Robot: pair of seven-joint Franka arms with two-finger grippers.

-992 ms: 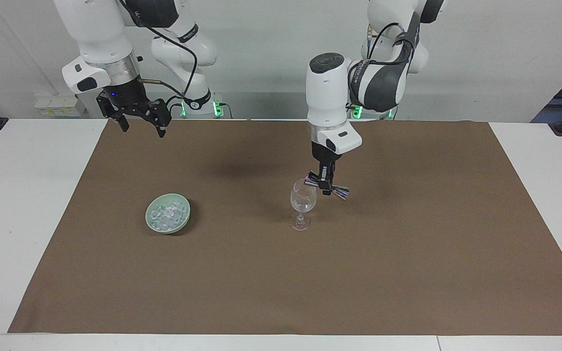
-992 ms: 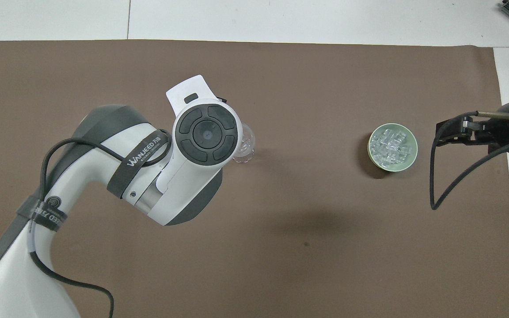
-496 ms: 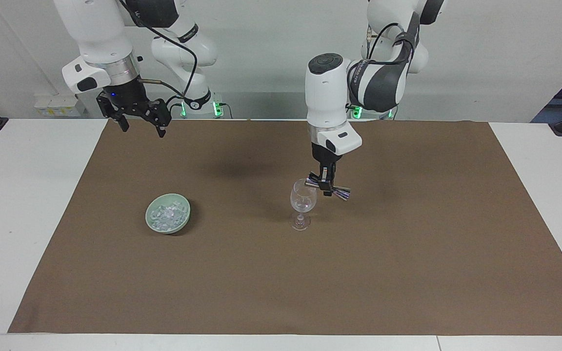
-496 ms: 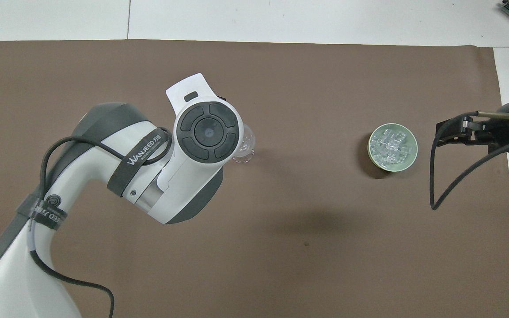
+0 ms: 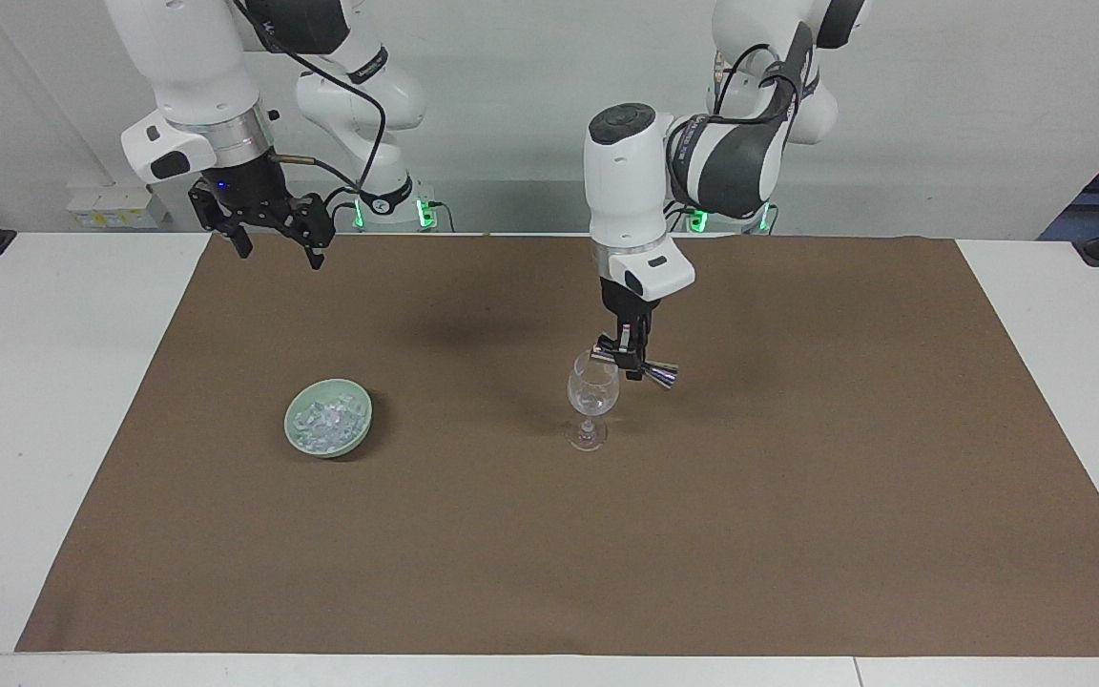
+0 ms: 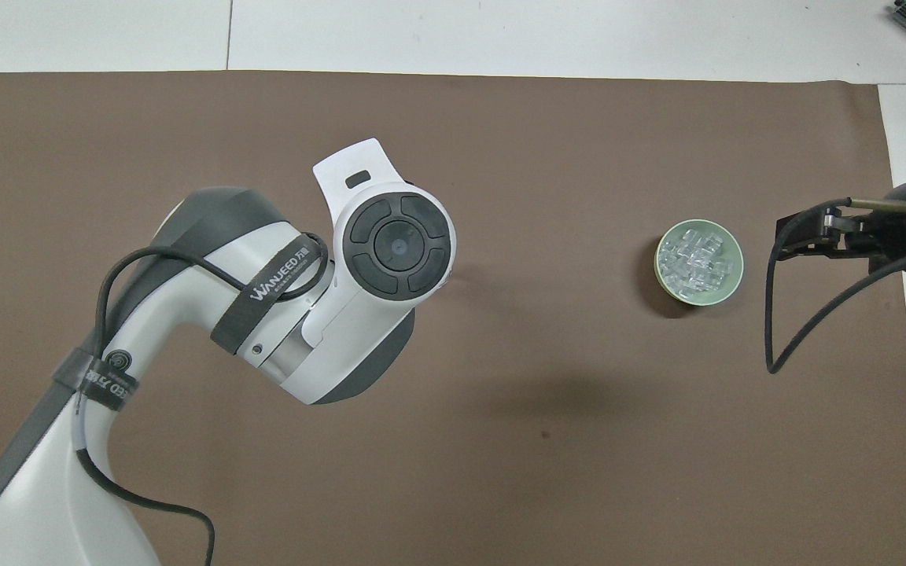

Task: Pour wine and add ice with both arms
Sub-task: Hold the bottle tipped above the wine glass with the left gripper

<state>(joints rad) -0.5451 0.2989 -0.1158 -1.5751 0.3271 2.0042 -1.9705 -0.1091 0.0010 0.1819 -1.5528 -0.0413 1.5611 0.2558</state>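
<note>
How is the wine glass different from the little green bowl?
The wine glass is clear, while the green bowl is pale green. The wine glass stands tall on a thin stem; the green bowl sits low. The green bowl holds ice; whether the wine glass holds anything is unclear. Both rest upright on the brown mat.

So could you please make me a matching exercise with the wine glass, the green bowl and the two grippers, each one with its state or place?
Things:
1. wine glass
2. green bowl
3. left gripper
4. right gripper

States:
A. open, up over the right arm's end of the brown mat
B. holds the ice
C. stands upright mid-mat
D. shut on a small silvery tool by the glass rim

Pairs: 1-C, 2-B, 3-D, 4-A
</note>
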